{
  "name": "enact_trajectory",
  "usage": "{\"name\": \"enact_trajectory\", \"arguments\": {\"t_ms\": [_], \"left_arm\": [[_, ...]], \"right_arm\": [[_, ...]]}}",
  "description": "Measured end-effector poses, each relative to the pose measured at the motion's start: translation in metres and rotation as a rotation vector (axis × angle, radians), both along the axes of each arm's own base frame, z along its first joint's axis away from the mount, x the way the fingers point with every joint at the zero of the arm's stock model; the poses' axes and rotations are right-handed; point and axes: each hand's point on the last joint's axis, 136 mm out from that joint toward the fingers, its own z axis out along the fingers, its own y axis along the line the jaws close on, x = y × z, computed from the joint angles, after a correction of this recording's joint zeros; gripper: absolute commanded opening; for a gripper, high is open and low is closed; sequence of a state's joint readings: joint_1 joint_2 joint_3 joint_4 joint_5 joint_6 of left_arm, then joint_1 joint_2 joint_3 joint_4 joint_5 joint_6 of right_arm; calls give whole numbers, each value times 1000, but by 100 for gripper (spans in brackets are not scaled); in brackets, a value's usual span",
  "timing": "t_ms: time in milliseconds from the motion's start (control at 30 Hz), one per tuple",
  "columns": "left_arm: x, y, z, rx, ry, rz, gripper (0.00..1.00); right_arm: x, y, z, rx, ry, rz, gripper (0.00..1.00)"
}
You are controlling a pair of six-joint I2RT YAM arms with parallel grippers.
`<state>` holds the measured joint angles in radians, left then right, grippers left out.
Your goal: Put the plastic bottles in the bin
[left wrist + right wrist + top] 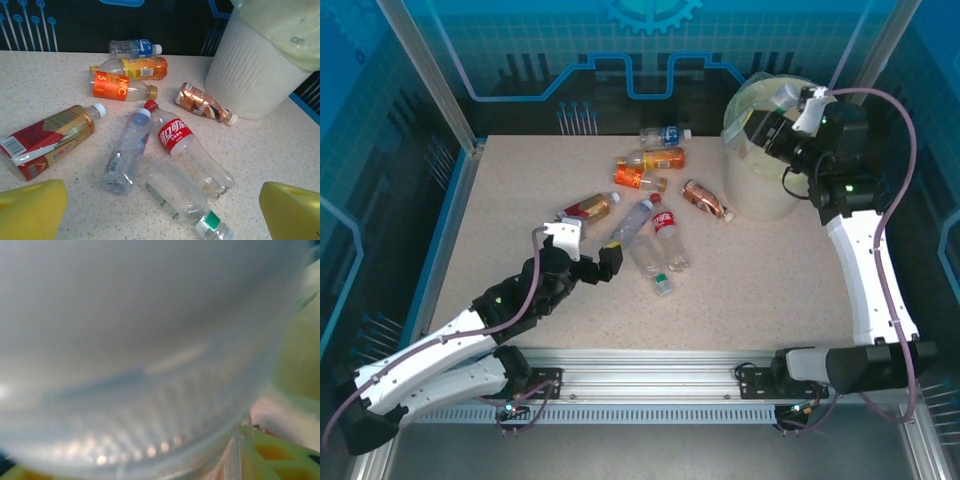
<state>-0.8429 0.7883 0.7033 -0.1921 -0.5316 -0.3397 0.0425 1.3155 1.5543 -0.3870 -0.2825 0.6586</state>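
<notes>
My left arm [450, 345] lies low, stretched from its base at the near left toward the middle, with the wrist about level. The left claw [603, 262] points forward and slightly down, jaws spread wide. Through the left wrist camera its two yellow fingertips [30, 207] sit at opposite bottom corners. My right arm [860, 270] climbs along the right side, then folds leftward at the wrist. The right claw [760, 130] hangs raised there, closed around a clear plastic bottle [150, 340] that sits blurred against its camera.
</notes>
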Motion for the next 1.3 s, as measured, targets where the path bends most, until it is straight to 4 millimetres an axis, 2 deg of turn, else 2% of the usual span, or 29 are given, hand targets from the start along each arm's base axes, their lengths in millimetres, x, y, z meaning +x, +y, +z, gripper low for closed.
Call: {"name": "enact_trajectory", "arguments": {"t_ms": [233, 600, 667, 867, 1100, 1300], "left_arm": [[-3, 11, 1, -15, 1, 39, 99], [-3, 33, -17, -7, 46, 128, 99], [-2, 38, -21, -12, 64, 153, 99], [0, 52, -32, -32, 116, 220, 99], [1, 59, -38, -55, 150, 251, 99], [2, 63, -45, -56, 182, 269, 99]], "right_arm": [[47, -49, 4, 36, 5, -171, 42], [111, -88, -36, 43, 92, -380, 48], [120, -95, -43, 41, 105, -420, 53], [140, -114, -62, 30, 147, -526, 58], [161, -128, -69, 1, 175, -598, 66], [171, -133, -78, -5, 215, -630, 77]]}}
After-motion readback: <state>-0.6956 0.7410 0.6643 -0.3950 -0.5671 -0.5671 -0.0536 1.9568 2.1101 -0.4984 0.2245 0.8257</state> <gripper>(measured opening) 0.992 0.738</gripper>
